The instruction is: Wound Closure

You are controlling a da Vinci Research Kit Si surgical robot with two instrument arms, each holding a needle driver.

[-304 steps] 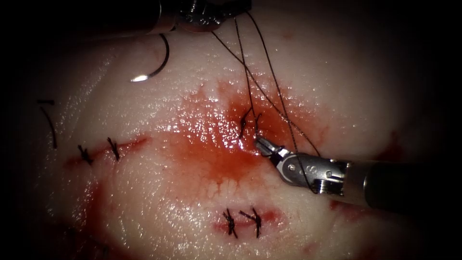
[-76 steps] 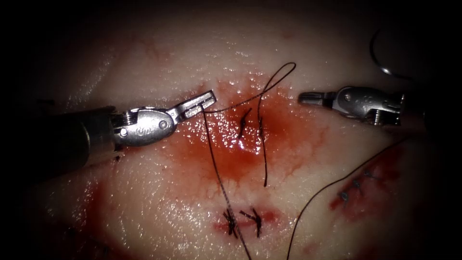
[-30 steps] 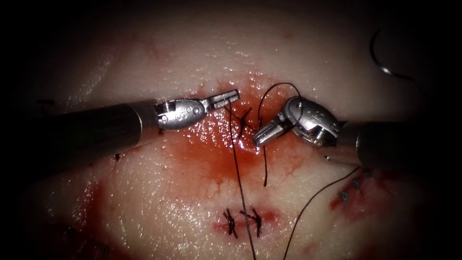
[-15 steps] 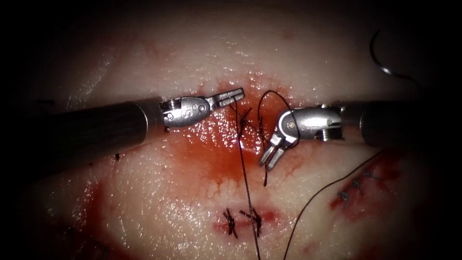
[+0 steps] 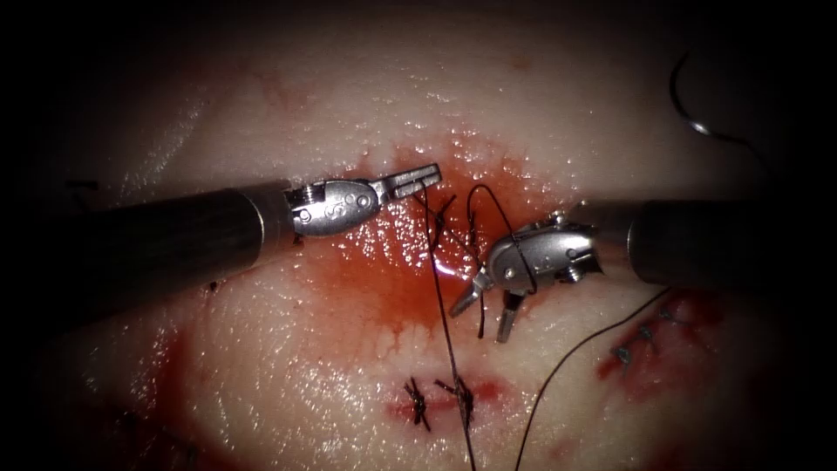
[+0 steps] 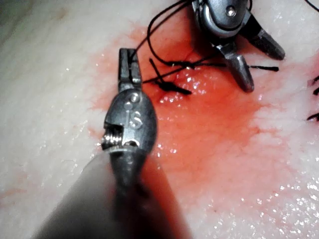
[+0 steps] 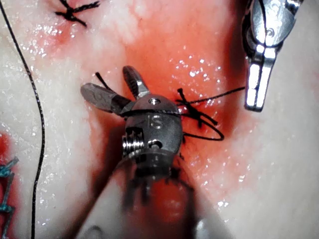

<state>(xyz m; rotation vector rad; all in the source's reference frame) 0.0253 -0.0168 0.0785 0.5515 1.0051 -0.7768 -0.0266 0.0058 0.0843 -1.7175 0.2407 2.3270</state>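
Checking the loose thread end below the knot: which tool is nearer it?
Right. The right tool, jaws open, straddles the thread end; the left tool, shut on thread, sits up-left.

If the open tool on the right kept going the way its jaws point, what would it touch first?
Probably the short loose end of thread lying between the right tool's open jaws, then the wet red tissue just beneath; depth is hard to judge.
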